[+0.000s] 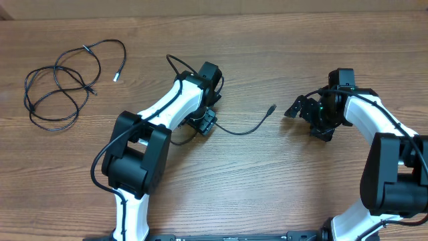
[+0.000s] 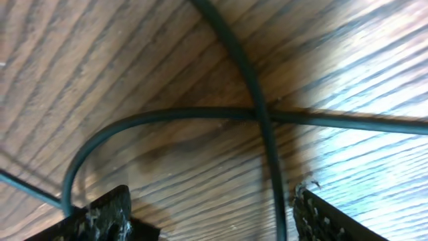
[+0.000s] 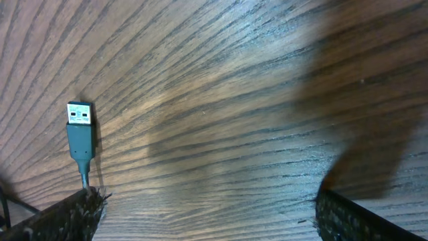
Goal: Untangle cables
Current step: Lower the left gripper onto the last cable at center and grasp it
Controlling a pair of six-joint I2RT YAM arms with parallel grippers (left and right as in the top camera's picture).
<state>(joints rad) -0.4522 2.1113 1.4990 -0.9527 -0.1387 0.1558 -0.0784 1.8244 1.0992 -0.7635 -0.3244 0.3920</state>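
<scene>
A loose bundle of thin black cables point(image 1: 60, 86) lies in loops at the far left of the wooden table point(image 1: 267, 187). A separate cable point(image 1: 241, 131) curves from under my left gripper point(image 1: 206, 122) to its plug point(image 1: 271, 108) at mid-table. In the left wrist view this cable point(image 2: 167, 115) crosses over itself, and one strand runs between the wide-apart fingers, close to the right finger point(image 2: 334, 221). My left gripper point(image 2: 214, 224) is open and grips nothing. My right gripper point(image 1: 294, 109) is open just right of the plug. The silver-tipped plug point(image 3: 80, 124) lies beside the left finger point(image 3: 60, 217) of my right gripper point(image 3: 210, 221).
Both white arms reach in from the near edge, the left arm point(image 1: 167, 107) slanting over the table's middle-left and the right arm point(image 1: 374, 127) along the right side. Thicker black arm wires point(image 1: 175, 63) loop beside the left wrist.
</scene>
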